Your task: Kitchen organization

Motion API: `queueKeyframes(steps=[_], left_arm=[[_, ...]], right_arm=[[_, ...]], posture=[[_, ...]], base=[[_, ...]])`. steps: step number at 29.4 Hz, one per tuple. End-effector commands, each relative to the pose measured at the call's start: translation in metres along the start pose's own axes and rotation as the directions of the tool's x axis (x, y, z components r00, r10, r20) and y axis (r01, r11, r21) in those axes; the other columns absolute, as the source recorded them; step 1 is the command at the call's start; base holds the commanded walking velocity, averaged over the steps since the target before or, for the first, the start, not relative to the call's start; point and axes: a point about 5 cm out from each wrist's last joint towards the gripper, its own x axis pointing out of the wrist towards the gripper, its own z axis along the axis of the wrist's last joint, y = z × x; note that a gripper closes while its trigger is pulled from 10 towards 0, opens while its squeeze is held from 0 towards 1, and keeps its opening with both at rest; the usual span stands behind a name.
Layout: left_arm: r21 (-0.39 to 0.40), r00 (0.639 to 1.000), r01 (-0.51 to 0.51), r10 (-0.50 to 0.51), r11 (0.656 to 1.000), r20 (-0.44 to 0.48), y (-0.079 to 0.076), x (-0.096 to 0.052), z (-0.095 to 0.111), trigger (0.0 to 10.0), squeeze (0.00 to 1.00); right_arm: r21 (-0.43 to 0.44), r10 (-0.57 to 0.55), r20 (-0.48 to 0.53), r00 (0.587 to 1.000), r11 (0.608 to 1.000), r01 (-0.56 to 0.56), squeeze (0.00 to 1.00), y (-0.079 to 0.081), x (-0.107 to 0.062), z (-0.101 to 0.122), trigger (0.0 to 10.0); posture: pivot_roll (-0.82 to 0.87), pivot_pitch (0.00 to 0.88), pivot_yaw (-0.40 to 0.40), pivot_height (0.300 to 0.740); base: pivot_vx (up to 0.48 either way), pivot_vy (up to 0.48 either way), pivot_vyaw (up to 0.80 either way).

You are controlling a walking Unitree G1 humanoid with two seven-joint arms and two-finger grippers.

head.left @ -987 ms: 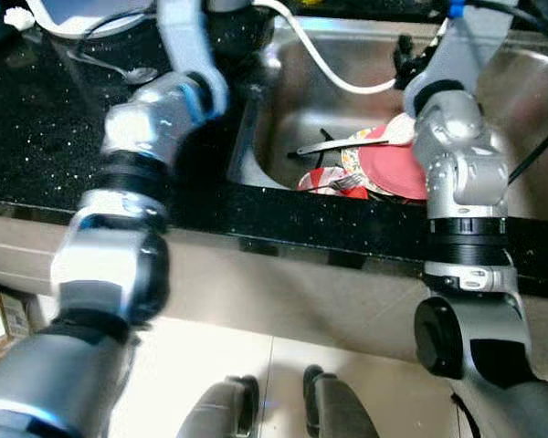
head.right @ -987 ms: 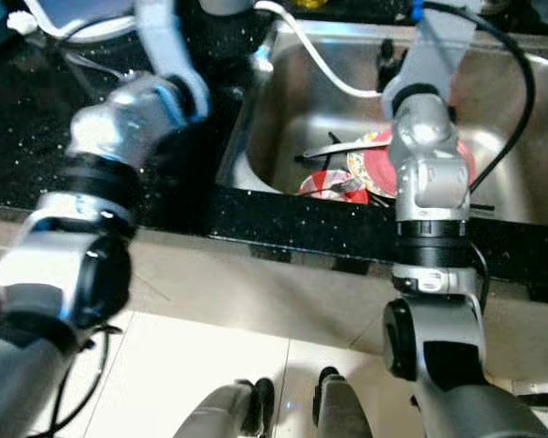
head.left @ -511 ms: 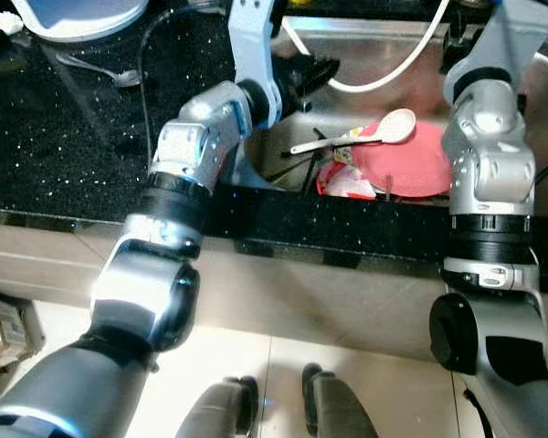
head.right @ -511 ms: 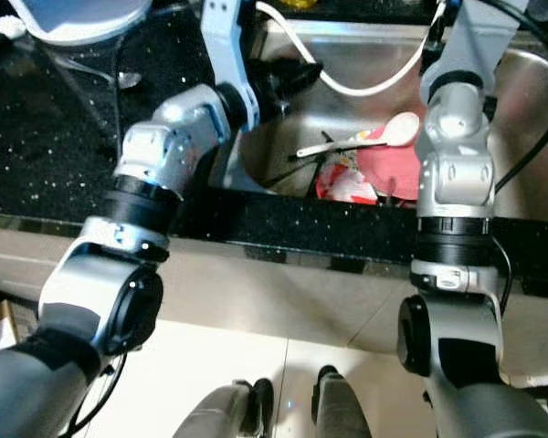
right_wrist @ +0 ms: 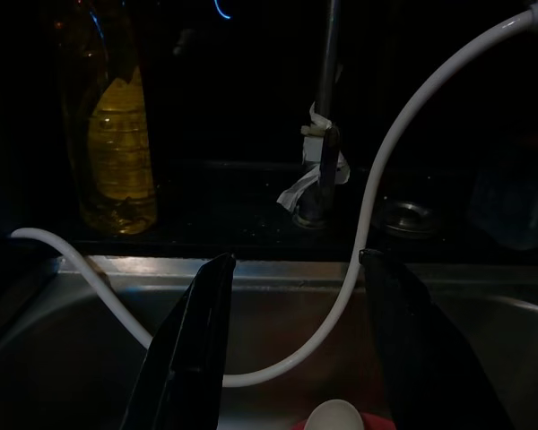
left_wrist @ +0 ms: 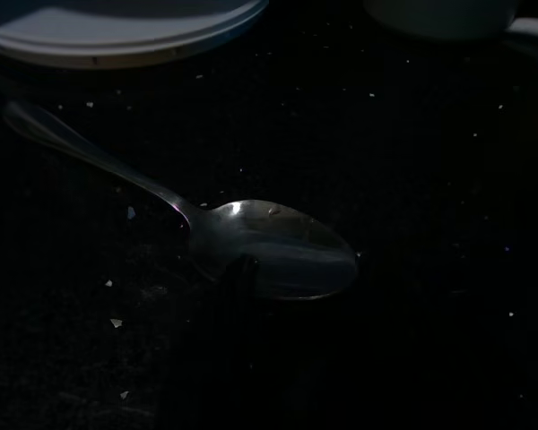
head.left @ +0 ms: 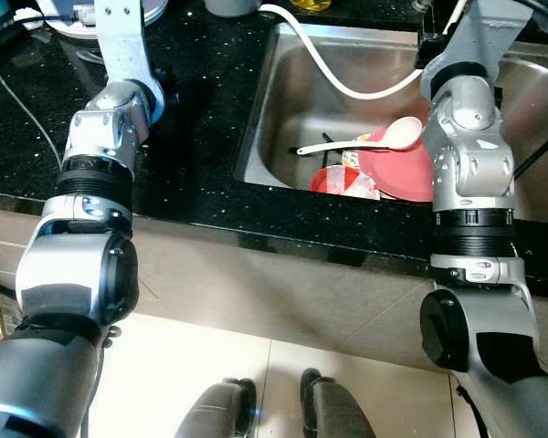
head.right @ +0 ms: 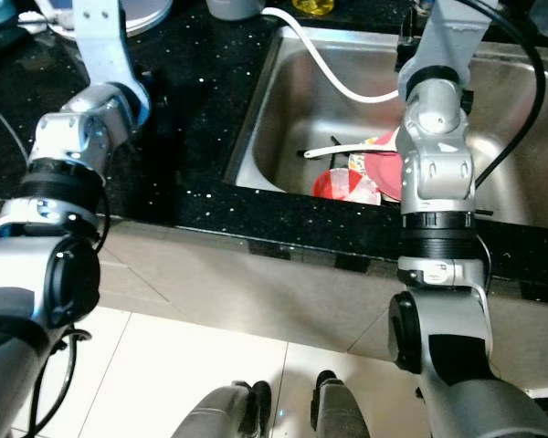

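Black speckled stone countertop (head.left: pixel 210 109), far left corner: round white-and-blue lidded container (left_wrist: pixel 117 27). Just in front of it, a dull metal spoon (left_wrist: pixel 269 246) lies flat on the counter, bowl up, handle running back toward the container; the left wrist view looks at it from a slant. Left gripper: reaching over this corner, its state cannot be told. Stainless steel sink basin (head.left: pixel 292 100), right of the counter: a white flexible hose (head.left: pixel 338 78) loops in from the far rim; against the near wall sit a red round plate (head.left: pixel 397 169), a small red crumpled wrapper or cup (head.left: pixel 342 181), and a cream plastic ladle-spoon (head.left: pixel 384 139) resting across the plate toward the basin's middle. Right gripper (right_wrist: pixel 291 349): released, black fingers spread wide, held above the basin facing the tap (right_wrist: pixel 323 134) and a yellow oil bottle (right_wrist: pixel 117 143) on the far ledge. Risks, as judgement: the flat metal spoon may skid on the polished stone under a shallow pinch; the hose may snag the right arm during a reach for the dishes.
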Motion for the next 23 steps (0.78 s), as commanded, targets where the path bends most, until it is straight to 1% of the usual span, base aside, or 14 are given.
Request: queueKeyframes(steps=[1, 2, 3, 4, 6, 8, 9, 10, 15, 16, 17, 19, 21, 23], left_arm=[[-0.027, 0.999, 0.012, -0.013, 1.000, -0.038, -0.001, 0.001, -0.006, 10.0, 0.00], [-0.017, 0.999, -0.003, 0.002, 1.000, -0.039, -0.001, 0.002, -0.005, 10.0, 0.87], [-0.017, 0.999, -0.003, 0.002, 1.000, -0.039, -0.001, 0.002, -0.005, 10.0, 0.87], [0.008, 0.999, -0.021, 0.021, 1.000, -0.029, -0.001, 0.003, -0.002, 10.0, 1.00], [0.036, 0.999, -0.041, 0.041, 0.999, -0.004, -0.001, 0.005, 0.006, 10.0, 1.00], [0.038, 0.998, -0.057, 0.057, 0.998, -0.002, -0.001, 0.006, 0.008, 10.0, 1.00], [0.022, 0.998, -0.059, 0.059, 0.998, -0.003, 0.000, 0.006, 0.009, 10.0, 0.19], [0.012, 0.997, -0.072, 0.072, 0.997, -0.007, 0.001, 0.006, 0.008, 10.0, 0.00], [0.010, 0.991, -0.129, 0.129, 0.992, -0.028, 0.009, 0.007, 0.001, 10.0, 0.00], [0.032, 0.988, -0.152, 0.153, 0.988, -0.037, 0.012, 0.007, -0.002, 10.0, 0.00], [0.078, 0.982, -0.178, 0.182, 0.981, -0.046, 0.016, 0.007, -0.006, 10.0, 0.00], [0.078, 0.982, -0.178, 0.182, 0.981, -0.046, 0.016, 0.007, -0.006, 10.0, 0.00], [0.167, 0.970, -0.226, 0.237, 0.960, -0.048, 0.026, 0.006, -0.010, 10.0, 0.00], [0.220, 0.960, -0.262, 0.277, 0.940, -0.043, 0.034, 0.004, -0.011, 10.0, 0.00]], right_arm=[[0.014, 0.002, 0.013, 1.000, 1.000, -0.002, 0.00, 0.000, 0.001, 0.003, 10.0], [0.018, 0.004, 0.012, 1.000, 1.000, -0.004, 0.00, 0.000, 0.001, 0.003, 10.0], [0.018, 0.004, 0.012, 1.000, 1.000, -0.004, 0.00, 0.000, 0.001, 0.003, 10.0], [0.022, 0.004, 0.011, 1.000, 1.000, -0.005, 0.00, 0.000, 0.001, 0.003, 10.0], [0.025, 0.003, 0.006, 1.000, 1.000, -0.003, 0.00, -0.001, -0.001, 0.002, 10.0], [0.026, 0.000, 0.003, 1.000, 1.000, 0.000, 0.00, -0.002, -0.001, 0.001, 10.0], [0.025, 0.000, 0.002, 1.000, 1.000, 0.000, 0.00, -0.003, -0.002, 0.001, 10.0], [0.024, -0.001, 0.001, 1.000, 1.000, 0.001, 0.00, -0.003, -0.002, 0.000, 10.0], [0.022, -0.003, -0.002, 1.000, 1.000, 0.003, 0.00, -0.005, -0.003, 0.000, 10.0], [0.023, -0.003, -0.005, 1.000, 1.000, 0.003, 0.00, -0.005, -0.003, 0.000, 10.0], [0.023, -0.002, -0.007, 1.000, 1.000, 0.002, 0.00, -0.005, -0.004, 0.000, 10.0], [0.023, -0.002, -0.007, 1.000, 1.000, 0.002, 0.00, -0.005, -0.004, 0.000, 10.0], [0.025, -0.001, -0.013, 1.000, 1.000, 0.001, 0.00, -0.005, -0.004, -0.001, 10.0], [0.027, 0.000, -0.019, 1.000, 1.000, 0.001, 0.00, -0.005, -0.005, -0.002, 10.0]], posture=[[0.02, 0.156, 0.043, 0.740], [0.02, 0.156, 0.043, 0.740], [0.02, 0.156, 0.043, 0.740], [0.01, 0.160, 0.051, 0.740], [0.01, 0.165, 0.056, 0.740], [0.01, 0.168, 0.058, 0.740], [0.00, 0.173, 0.061, 0.740], [-0.01, 0.176, 0.063, 0.740], [-0.01, 0.183, 0.066, 0.740], [-0.02, 0.188, 0.067, 0.740], [-0.02, 0.192, 0.067, 0.740], [-0.02, 0.192, 0.067, 0.740], [-0.02, 0.203, 0.070, 0.740], [-0.01, 0.207, 0.072, 0.740]], base=[[0.000, 0.000, 0.00], [0.000, 0.000, 0.00], [0.000, 0.000, 0.00], [0.000, 0.000, 0.00], [0.000, 0.000, 0.00], [0.000, 0.000, 0.00], [0.000, 0.000, 0.00], [0.000, 0.000, 0.00], [0.000, 0.000, 0.00], [0.000, 0.000, 0.00], [0.000, 0.000, 0.00], [0.000, 0.000, 0.00], [0.000, 0.000, 0.00], [0.000, 0.000, 0.00]])
